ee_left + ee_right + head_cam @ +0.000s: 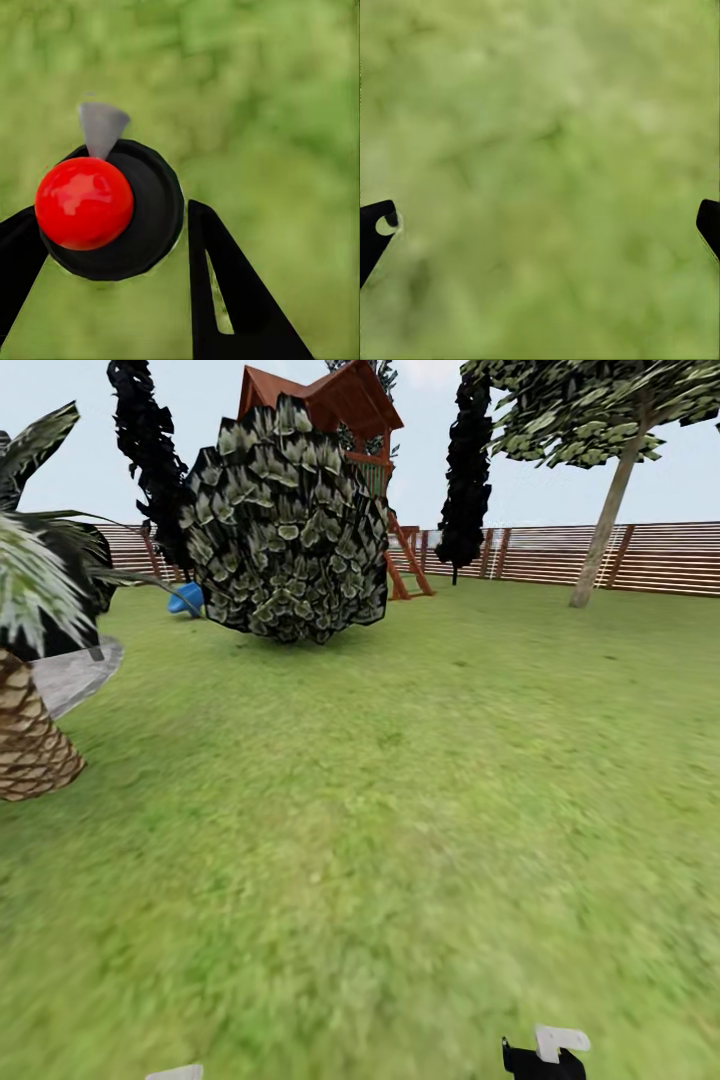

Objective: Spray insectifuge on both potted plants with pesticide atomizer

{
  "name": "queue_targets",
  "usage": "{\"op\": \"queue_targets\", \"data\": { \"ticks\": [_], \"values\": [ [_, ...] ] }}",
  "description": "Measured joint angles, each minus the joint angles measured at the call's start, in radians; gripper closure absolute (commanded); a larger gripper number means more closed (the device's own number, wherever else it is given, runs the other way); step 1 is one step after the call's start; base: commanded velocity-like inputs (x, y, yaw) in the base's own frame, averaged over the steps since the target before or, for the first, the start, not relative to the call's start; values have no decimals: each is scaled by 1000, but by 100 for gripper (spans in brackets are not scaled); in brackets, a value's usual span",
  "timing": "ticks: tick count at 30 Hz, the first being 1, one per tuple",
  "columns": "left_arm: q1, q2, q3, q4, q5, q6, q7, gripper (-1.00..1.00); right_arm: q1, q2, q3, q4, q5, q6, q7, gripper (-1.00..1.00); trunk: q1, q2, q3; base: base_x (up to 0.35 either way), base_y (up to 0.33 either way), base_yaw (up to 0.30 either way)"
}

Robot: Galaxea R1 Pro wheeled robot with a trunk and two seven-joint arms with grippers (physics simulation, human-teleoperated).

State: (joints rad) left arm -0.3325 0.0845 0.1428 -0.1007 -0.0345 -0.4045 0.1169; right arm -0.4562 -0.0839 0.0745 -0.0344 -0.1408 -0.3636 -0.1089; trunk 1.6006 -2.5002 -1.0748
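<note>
The pesticide atomizer (154, 206) is a dark round bottle with a shiny red ball and a grey cone nozzle. It sits between the black fingers (225, 300) of my left gripper (112, 217), which is shut on it over blurred grass. A white bit of the left gripper (175, 1072) peeks in at the head view's lower edge. My right gripper (544, 214) is open, its fingers wide apart with only lawn between them; it also shows low in the head view (545, 1055). The potted plants are out of view.
Open lawn (400, 810) stretches ahead. A big round dark bush (285, 525) stands in front of a wooden play tower (340, 410). A scaly palm trunk (30, 735) is close at the left. A slatted fence (640, 555) and a tree (605, 520) close the far side.
</note>
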Motion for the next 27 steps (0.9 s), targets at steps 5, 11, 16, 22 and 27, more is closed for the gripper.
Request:
{"op": "queue_targets", "data": {
  "ticks": [5, 11, 16, 22, 27],
  "values": [
    [0, 0, -1, 0, 0, 0, 0, 100, 0, 0, 0, 0, 0, 0, 0, -100, 0, 0, 0, 339, 0, 0],
    [0, 0, -1, 0, 0, 0, 0, 100, 0, 0, 0, 0, -1, 0, 0, -100, 0, 0, 0, 339, -36, 12],
    [0, 0, -1, 0, 0, 0, 0, 100, 0, 0, 0, 0, -1, 0, 0, -100, 0, 0, 0, 339, -75, 208],
    [0, 0, 0, 0, 0, 0, 0, 100, -1, 0, 0, 0, -1, 0, 0, -100, 0, 0, 0, 338, -76, 275],
    [0, 0, -1, 0, 0, 0, 0, 100, 1, -2, -1, 1, 0, -2, 2, -100, 0, 0, 0, 339, -76, 83]
  ]
}}
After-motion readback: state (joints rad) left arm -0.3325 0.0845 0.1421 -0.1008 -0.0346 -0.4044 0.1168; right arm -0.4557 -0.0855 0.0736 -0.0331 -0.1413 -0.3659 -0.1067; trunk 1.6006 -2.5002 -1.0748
